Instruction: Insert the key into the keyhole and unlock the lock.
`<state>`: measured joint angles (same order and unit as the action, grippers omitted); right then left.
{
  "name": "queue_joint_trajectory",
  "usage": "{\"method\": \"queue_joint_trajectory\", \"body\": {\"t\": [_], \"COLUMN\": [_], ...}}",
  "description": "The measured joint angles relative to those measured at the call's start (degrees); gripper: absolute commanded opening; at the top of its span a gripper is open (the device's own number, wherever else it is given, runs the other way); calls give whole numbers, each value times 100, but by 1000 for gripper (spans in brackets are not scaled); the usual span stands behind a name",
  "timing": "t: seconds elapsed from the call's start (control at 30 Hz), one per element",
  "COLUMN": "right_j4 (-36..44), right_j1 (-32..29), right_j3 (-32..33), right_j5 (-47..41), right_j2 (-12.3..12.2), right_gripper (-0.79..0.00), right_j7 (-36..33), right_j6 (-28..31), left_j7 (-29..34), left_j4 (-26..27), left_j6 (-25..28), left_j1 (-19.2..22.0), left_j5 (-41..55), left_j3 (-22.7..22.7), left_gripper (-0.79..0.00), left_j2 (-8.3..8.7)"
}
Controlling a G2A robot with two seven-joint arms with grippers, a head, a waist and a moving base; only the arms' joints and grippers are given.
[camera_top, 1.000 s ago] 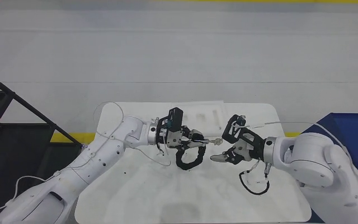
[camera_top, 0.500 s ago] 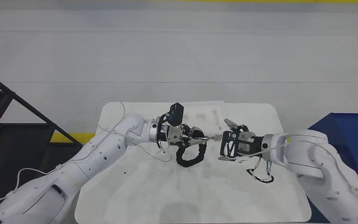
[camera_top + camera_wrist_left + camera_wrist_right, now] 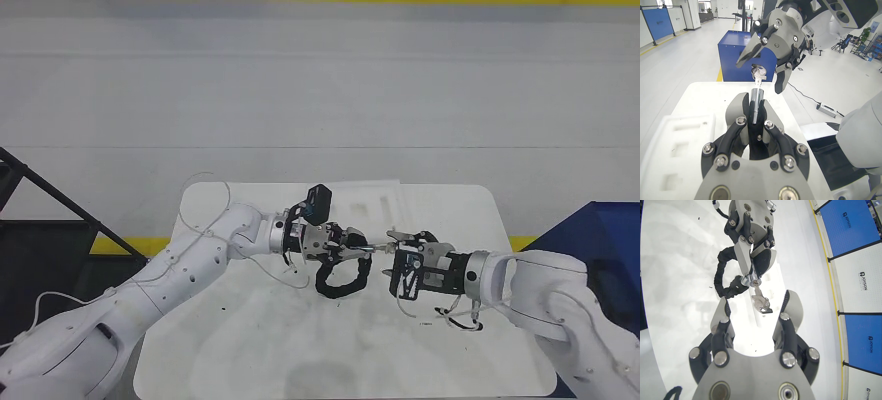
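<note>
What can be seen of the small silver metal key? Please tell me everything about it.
The small silver metal key has a flat, textured head and a short blade. Part of the blade sits in the keyhole of the shiny chrome lock cylinder, which the left end effector clamps. The head sticks out free, with a thin wire ring and a small dark tab on it. The open right end effector has a finger on each side of the head, neither touching it.
</note>
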<state>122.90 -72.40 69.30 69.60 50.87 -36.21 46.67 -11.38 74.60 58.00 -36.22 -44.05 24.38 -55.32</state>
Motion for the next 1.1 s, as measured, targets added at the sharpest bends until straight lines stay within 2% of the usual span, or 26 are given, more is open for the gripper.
{"method": "queue_joint_trajectory", "body": {"t": [0.33, 0.43, 0.57, 0.8, 1.1], "right_j4": [102, 120, 128, 34, -338], "right_j1": [-172, -195, -212, -195, 45], "right_j3": [115, 124, 125, 95, 62], "right_j5": [177, 185, 183, -187, -2067], "right_j2": [-15, -16, -13, 3, 38], "right_gripper": [-619, -711, -785, -785, -785], "right_j7": [351, 400, 448, 450, -428], "right_j6": [-128, -137, -199, -268, -869], "left_j7": [-296, -415, -579, -816, -1118], "left_j4": [-64, -70, -46, -19, -32], "left_j6": [0, 0, 0, 0, 0], "left_j1": [102, 124, 160, 234, 291], "left_j5": [-109, -149, -214, -333, -552], "left_j3": [-223, -273, -357, -479, -564], "left_gripper": [-785, -785, -785, -785, -785], "left_j2": [10, 31, 60, 105, 145]}}
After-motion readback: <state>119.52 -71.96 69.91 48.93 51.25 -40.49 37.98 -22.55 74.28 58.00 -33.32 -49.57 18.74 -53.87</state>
